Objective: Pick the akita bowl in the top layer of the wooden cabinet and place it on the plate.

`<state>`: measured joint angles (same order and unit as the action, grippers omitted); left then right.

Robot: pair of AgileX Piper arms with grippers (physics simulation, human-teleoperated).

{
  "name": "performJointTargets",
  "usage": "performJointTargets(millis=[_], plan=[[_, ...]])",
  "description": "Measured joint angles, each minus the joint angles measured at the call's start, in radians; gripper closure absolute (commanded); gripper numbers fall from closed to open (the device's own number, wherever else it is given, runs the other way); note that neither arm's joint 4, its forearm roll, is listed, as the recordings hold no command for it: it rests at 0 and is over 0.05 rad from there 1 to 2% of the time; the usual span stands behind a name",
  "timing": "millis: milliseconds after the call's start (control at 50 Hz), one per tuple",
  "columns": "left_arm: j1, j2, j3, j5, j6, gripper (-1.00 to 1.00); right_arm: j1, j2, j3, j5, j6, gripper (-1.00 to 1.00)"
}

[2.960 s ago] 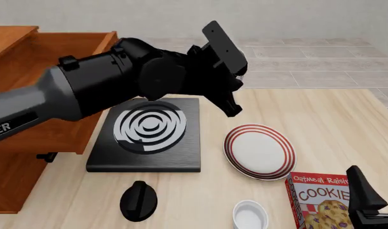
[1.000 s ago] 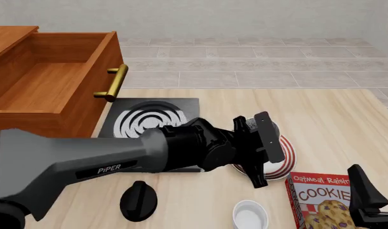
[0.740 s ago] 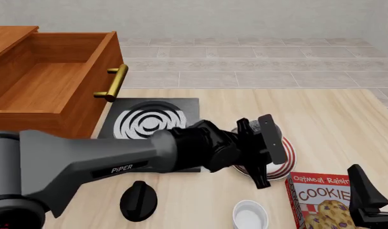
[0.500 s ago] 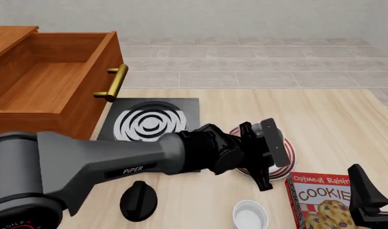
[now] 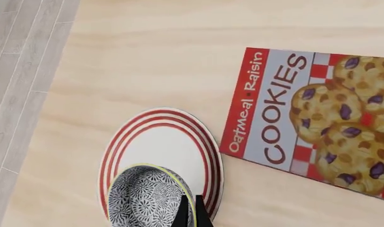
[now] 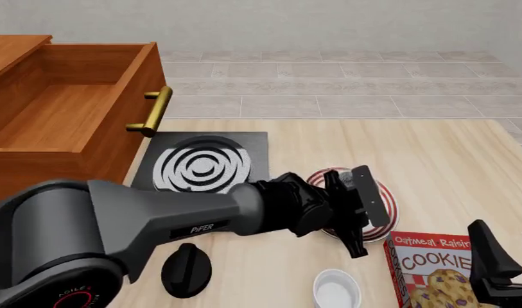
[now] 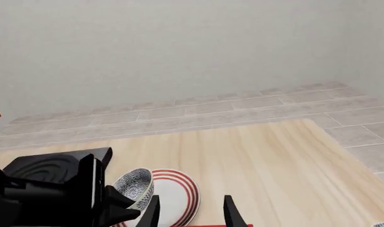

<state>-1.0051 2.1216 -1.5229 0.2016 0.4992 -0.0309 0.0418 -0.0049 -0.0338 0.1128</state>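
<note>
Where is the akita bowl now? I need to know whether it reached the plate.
In the front view the akita bowl sits over the plate, right of the stove slab, with the left gripper on its rim.

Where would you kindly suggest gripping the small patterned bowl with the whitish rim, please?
Take the patterned bowl by its thin rim, one finger inside and one outside, from above. It sits tilted on the red-striped white plate, and the left gripper seems to pinch that rim already.

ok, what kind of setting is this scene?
Likely a simulated kitchen: a black stove slab with a knob, a striped plate and a cookie box on a wooden table, tiled floor behind.
</note>
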Motion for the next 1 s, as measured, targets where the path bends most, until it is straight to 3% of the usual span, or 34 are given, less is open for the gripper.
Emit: performJointTargets(millis=[1000], plan=[[-0.020, 0.111, -0.102, 0.019, -0.067, 1.00, 0.001, -0.012, -0.002, 0.015, 0.004, -1.00]])
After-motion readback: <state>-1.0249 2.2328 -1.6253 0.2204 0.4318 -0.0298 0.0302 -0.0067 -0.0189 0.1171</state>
